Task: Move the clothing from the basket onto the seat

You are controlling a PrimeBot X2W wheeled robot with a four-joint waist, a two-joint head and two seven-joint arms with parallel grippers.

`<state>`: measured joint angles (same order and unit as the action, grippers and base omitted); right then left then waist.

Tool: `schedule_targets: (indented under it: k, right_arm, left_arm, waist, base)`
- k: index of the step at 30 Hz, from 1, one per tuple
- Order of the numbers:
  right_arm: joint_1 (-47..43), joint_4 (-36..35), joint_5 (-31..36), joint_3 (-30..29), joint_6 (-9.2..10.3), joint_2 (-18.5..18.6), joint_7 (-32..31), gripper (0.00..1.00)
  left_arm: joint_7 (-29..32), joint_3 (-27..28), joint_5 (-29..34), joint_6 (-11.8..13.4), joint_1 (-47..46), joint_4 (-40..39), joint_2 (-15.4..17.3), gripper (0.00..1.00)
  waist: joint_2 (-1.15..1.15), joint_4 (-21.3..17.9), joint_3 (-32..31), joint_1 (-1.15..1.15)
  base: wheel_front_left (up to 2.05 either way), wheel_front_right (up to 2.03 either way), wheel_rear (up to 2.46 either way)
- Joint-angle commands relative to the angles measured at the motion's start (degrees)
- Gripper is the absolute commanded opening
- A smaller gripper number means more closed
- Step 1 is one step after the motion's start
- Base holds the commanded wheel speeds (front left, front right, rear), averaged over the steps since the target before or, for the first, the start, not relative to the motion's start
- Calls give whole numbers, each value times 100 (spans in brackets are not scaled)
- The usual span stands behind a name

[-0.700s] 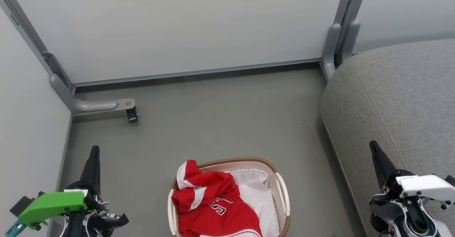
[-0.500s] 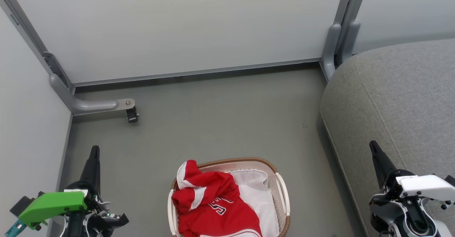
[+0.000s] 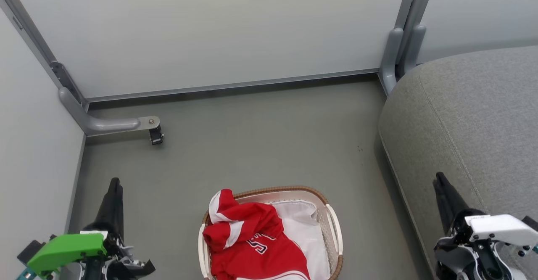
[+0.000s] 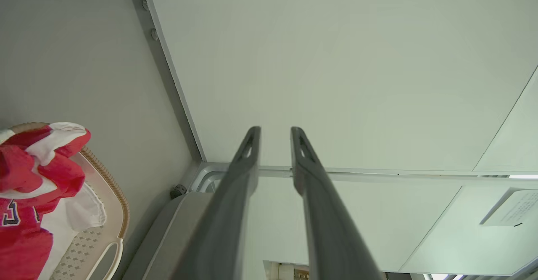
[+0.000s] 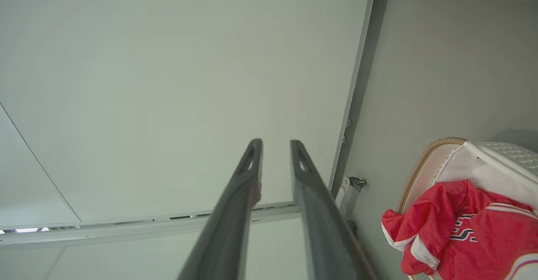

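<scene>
The white basket [image 3: 294,188] with its brown woven rim stands on the floor at the bottom middle of the head view. Red clothing [image 3: 252,238] is heaped in its left half, a jersey with white-edged navy numerals on top, spilling over the rim. A white piece of clothing shows beside it. The grey seat [image 3: 470,116] fills the right side. My left gripper [image 3: 114,182] hangs left of the basket and my right gripper [image 3: 439,175] hovers by the seat's edge. Both are open and hold nothing, as the left gripper [image 4: 275,130] and right gripper [image 5: 275,142] show.
Pale partition walls close off the back and left. A metal foot with a small caster [image 3: 155,135] juts onto the floor at the left, and a grey post [image 3: 397,53] stands by the seat's far corner. Bare grey floor [image 3: 260,133] lies beyond the basket.
Both grippers have slid a little toward the bottom edge of the head view. The basket and clothing have not moved.
</scene>
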<state>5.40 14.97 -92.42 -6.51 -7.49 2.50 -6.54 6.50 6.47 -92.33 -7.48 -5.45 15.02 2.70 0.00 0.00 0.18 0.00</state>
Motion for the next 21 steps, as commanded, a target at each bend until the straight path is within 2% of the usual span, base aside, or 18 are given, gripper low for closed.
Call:
schedule_targets:
  k: [1, 14, 21]
  right_arm:
    - [-32, 32, 3, 11, 1, -13, 8, 100]
    - [-197, 58, 335, 180, 1, -23, 365, 100]
    - [-196, 49, 744, 109, 1, -15, 540, 100]
  left_arm:
    - [-7, -11, 4, 0, 34, 30, -8, 100]
    - [-364, -323, 243, 0, 253, -90, -16, 100]
    - [-539, -390, 750, 0, 290, -237, -11, 100]
  waist:
    - [0, 0, 0, 0]
    - [0, -2, 6, 0]
    - [0, 1, 13, 0]
  base:
    - [0, 0, 0]
    - [0, 0, 0]
    - [0, 0, 0]
